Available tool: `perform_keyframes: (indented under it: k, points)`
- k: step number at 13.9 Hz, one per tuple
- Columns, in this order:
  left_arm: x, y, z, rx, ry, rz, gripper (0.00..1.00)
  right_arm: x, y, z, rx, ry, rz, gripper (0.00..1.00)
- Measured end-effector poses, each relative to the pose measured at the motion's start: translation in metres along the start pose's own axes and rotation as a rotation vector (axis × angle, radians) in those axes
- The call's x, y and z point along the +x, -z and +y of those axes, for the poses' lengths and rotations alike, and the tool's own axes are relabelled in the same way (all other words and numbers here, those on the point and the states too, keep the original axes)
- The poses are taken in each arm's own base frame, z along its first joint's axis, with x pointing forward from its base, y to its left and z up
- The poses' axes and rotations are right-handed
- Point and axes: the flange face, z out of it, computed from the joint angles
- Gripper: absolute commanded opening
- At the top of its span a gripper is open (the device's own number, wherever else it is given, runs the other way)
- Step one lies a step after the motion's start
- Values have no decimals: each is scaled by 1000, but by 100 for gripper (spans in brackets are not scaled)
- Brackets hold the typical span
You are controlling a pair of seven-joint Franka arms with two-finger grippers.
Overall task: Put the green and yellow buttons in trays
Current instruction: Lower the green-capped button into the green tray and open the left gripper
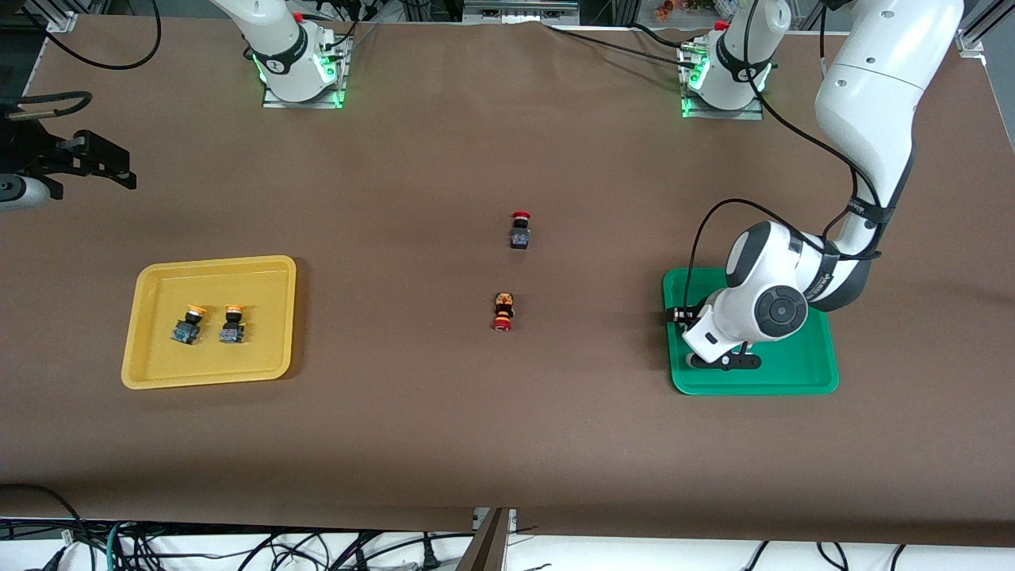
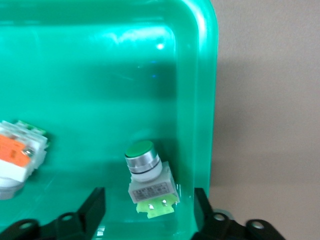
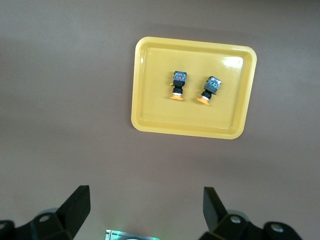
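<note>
I see two yellow-capped black-blue buttons (image 1: 208, 323) lying in the yellow plastic tray (image 1: 158, 373) at frame left, two pale grey buttons (image 2: 149, 180) in the green plastic tray (image 1: 801, 379) at right.

light: bright, even | glare: green tray (image 2: 200, 60) | blur: slight

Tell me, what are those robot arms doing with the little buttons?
They sort buttons into trays. The left gripper is low in the green tray, its fingers open on either side of a green-capped button that lies there beside another grey button. Two yellow buttons already sit in the yellow tray. The right gripper waits open, up in the air. Two red buttons stay on the table.
</note>
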Motion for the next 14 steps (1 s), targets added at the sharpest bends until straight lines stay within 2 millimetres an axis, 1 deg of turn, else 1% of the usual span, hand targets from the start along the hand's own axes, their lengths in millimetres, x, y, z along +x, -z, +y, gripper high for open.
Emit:
perform_keyframes:
  k: [3,5,8,10,12,13,14]
  points:
    - [7,8,-18,-9,-40,15,100,0,0,0,0,0,0,100]
    - [14,22,-28,-15,-75,45,100,0,0,0,0,0,0,100]
    - [19,48,-31,-14,-106,91,100,0,0,0,0,0,1,100]
    - [21,61,-32,-12,-105,114,100,1,0,0,-1,0,3,100]
    - [25,80,-37,-11,-104,138,100,2,-2,0,0,0,0,100]
    - [24,94,-42,-3,-108,126,100,3,-4,0,0,0,-2,100]
    - [20,114,-47,9,-115,107,100,4,-5,0,0,0,-4,100]
